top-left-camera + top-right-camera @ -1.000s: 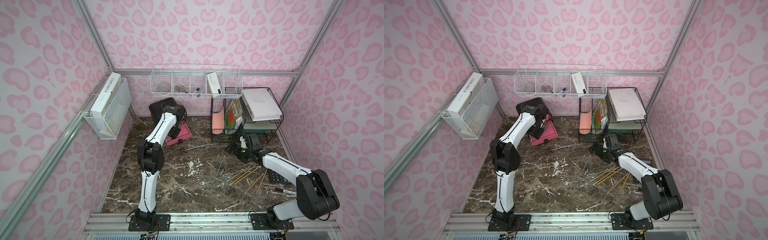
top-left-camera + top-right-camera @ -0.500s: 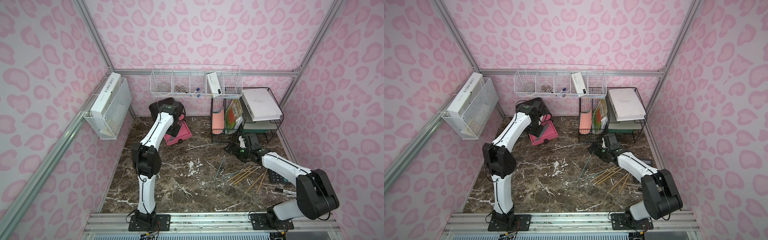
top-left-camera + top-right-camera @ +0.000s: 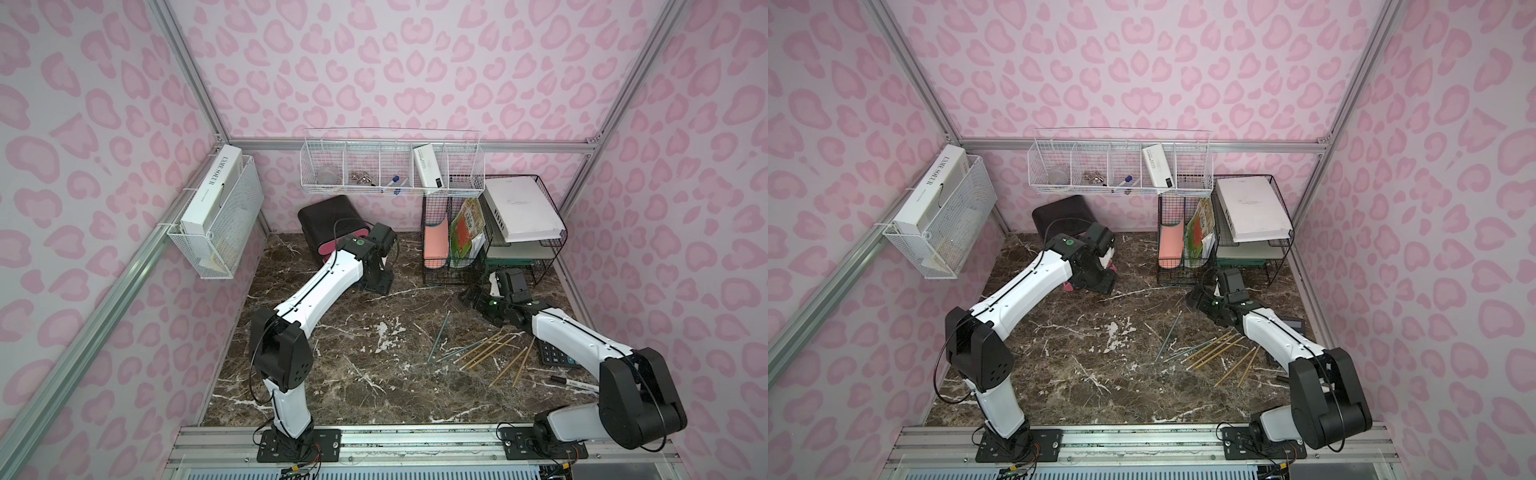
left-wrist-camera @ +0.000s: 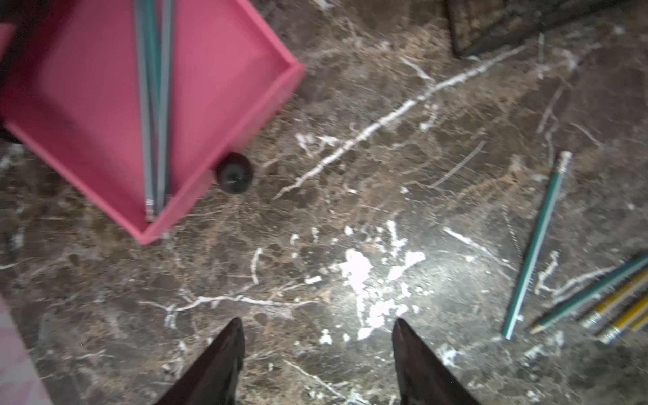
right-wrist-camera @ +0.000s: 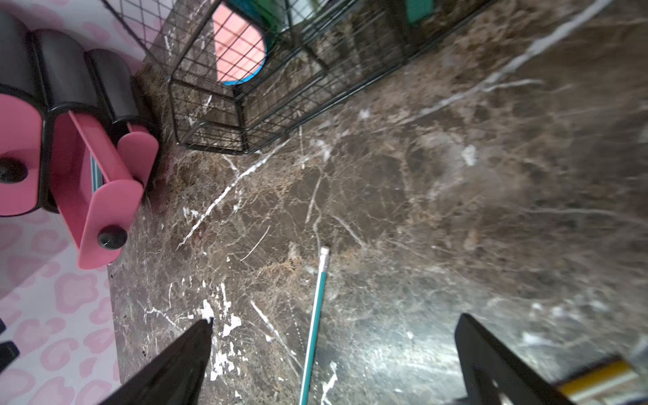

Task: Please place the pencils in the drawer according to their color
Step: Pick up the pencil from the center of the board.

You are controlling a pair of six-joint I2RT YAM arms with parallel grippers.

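Pink leopard-print walls [image 3: 374, 62] with silver frame rails close in a dark brown marble tabletop [image 3: 374, 386] veined in white. Take 12 o'clock as the back wall.

The black wire file rack [image 3: 552, 257] stands at 1 o'clock, loaded with a white binder and folders. A long white wire basket [image 3: 461, 178] hangs on the back wall beside it. A second basket [image 3: 237, 232], holding a white box, hangs on the wall at 9 o'clock.

The drawer cabinet [image 3: 328, 216] sits at 11 o'clock. The left arm [image 3: 324, 286] reaches to it, and its wrist hides the cabinet's front in both top views. The left wrist view shows one pink open drawer [image 4: 70, 87] with teal and grey stored pencils [image 4: 156, 105] lying inside.

The loose pencils [image 3: 482, 353], yellow and teal, are scattered between 3 and 4 o'clock. One teal pencil [image 3: 439, 336] lies apart from them, toward the centre. The right arm [image 3: 569, 336] crosses over part of a calculator [image 3: 557, 359] at 3 o'clock, and a marker [image 3: 575, 384] lies near 4.

The left gripper [image 4: 318, 324] has its jaws apart and empty over bare marble. The right gripper [image 5: 335, 319] is spread wide and empty, with the teal pencil on the marble below the gap.
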